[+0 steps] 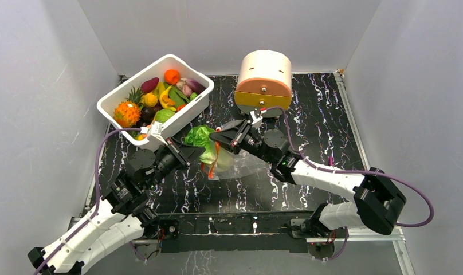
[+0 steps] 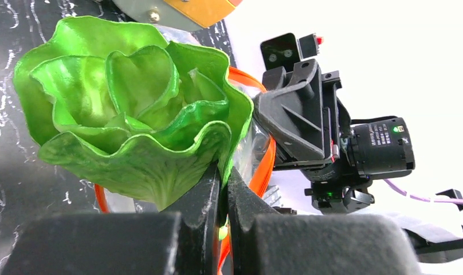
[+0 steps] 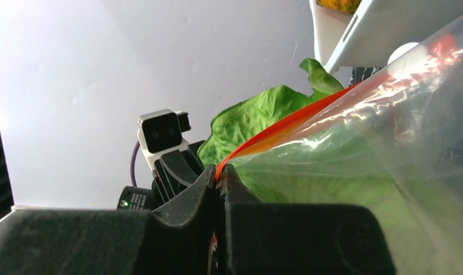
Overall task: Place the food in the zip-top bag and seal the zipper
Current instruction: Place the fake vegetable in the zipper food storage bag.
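Left gripper point(image 2: 222, 175) pinches the lettuce point(image 2: 126, 109); right gripper point(image 3: 219, 173) clamps the zipper point(image 3: 286, 123).

The tub point(image 1: 188, 111) stands at the rear left of the counter point(image 1: 321, 126), with loose food point(image 1: 160, 94) inside it. The round drawer box point(image 1: 263, 80) sits to its right, at the rear centre. In front of both, mid-counter, is the bag point(image 1: 243, 166), its mouth toward the tub. The lettuce point(image 1: 199, 137) sits in that mouth, ringed by the zipper point(image 3: 286, 127). The left hand point(image 2: 223, 177) is on the lettuce at its near left, and the right hand point(image 3: 219, 175) is on the zipper at the right.
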Controlling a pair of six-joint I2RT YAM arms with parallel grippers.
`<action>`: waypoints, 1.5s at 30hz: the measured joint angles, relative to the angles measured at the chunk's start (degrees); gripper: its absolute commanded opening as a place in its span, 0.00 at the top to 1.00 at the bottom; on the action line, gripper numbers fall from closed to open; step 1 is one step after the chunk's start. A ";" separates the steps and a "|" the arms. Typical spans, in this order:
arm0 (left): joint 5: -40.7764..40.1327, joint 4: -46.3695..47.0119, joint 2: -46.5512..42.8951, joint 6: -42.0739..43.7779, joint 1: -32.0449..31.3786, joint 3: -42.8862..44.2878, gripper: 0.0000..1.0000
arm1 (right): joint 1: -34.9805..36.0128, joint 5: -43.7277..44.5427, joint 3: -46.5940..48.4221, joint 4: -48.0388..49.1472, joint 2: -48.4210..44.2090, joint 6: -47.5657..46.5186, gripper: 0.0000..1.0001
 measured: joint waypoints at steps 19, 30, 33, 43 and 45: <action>5.42 -6.16 1.84 4.59 0.00 8.02 0.25 | -2.47 3.13 0.33 2.99 -5.57 2.71 1.00; 3.87 -17.90 -3.08 2.19 0.02 11.74 0.42 | -3.82 4.22 0.35 2.91 -6.69 2.71 1.00; 4.24 -16.85 -5.79 -1.99 0.00 7.37 0.43 | -3.82 4.22 0.83 2.80 -6.69 2.67 1.00; 8.46 -9.31 -1.53 -17.73 0.00 2.80 0.29 | -3.82 3.23 5.20 3.15 -6.69 2.51 1.00; 8.81 -7.93 -0.76 -19.82 0.00 2.47 0.26 | -3.82 2.47 5.51 3.41 -6.69 2.67 1.00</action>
